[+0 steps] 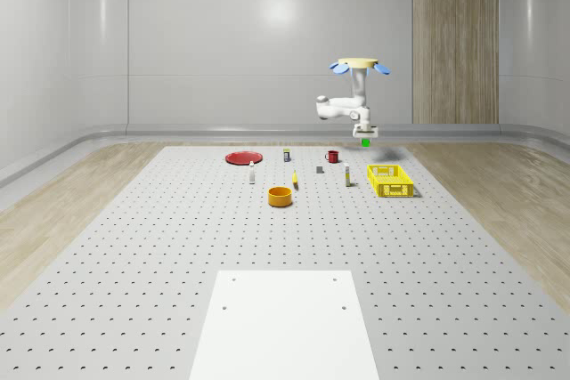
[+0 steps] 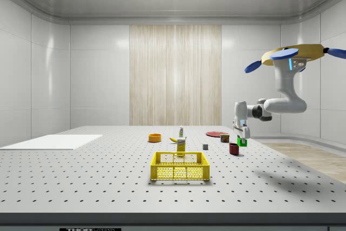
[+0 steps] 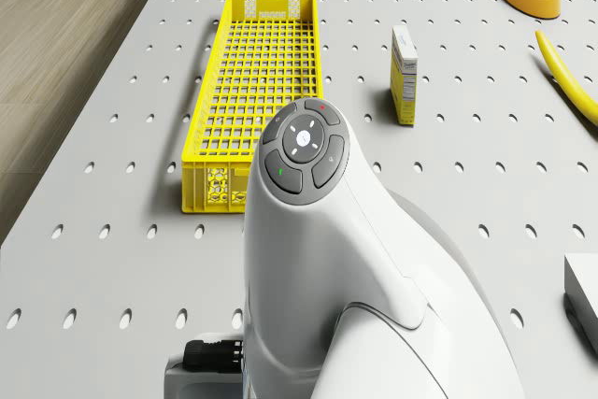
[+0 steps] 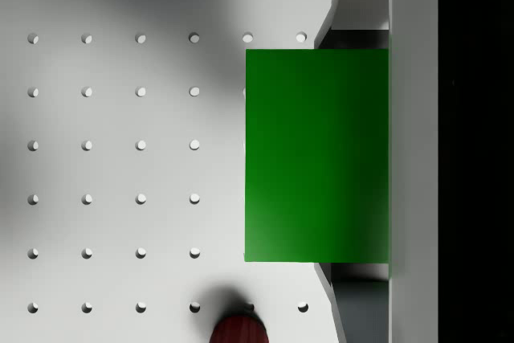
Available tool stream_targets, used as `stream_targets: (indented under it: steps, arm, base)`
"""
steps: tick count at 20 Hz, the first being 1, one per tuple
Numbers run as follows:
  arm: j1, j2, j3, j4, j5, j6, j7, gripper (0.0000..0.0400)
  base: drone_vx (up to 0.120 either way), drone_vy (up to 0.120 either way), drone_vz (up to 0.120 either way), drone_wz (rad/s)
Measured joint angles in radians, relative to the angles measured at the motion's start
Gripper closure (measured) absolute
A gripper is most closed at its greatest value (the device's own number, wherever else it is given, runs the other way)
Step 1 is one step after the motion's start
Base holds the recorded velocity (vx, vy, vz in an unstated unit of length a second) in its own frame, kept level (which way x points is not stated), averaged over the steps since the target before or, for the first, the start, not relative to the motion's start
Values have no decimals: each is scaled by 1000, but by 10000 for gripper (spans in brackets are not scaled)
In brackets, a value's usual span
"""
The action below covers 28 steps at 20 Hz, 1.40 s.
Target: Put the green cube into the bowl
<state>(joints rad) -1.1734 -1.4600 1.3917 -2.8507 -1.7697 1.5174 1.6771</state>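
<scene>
Now the pincer (image 1: 365, 138) is pinching the green cube (image 1: 365, 141), which hangs between its fingers in the air, clear of the surface (image 1: 178, 246). In the wrist view the cube (image 4: 316, 155) sits flush against one finger (image 4: 414, 150), with the perforated surface well below it. So the pick-up looks done; the carry and the release are left. The drone (image 1: 361, 65) hovers above the far part of the surface, near the red mug (image 1: 332, 157) and behind the yellow basket (image 1: 390, 181). The orange bowl (image 1: 280, 196) stands well apart from the cube, toward the whole-scene view's left and nearer the camera, with a banana (image 1: 295, 181) just beside it. The bowl is empty as far as can be seen.
</scene>
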Motion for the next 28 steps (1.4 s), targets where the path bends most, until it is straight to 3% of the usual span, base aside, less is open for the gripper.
stream_targets:
  steps: [6,10,28]
  arm:
    - [-3,-15,3,1,7,14,2,148]
    - [-5,-24,4,1,11,23,4,148]
    - [-11,-60,8,2,25,56,9,148]
  base:
    - [0,-120,0,0]
    - [0,-120,90,0]
    - [0,-120,0,0]
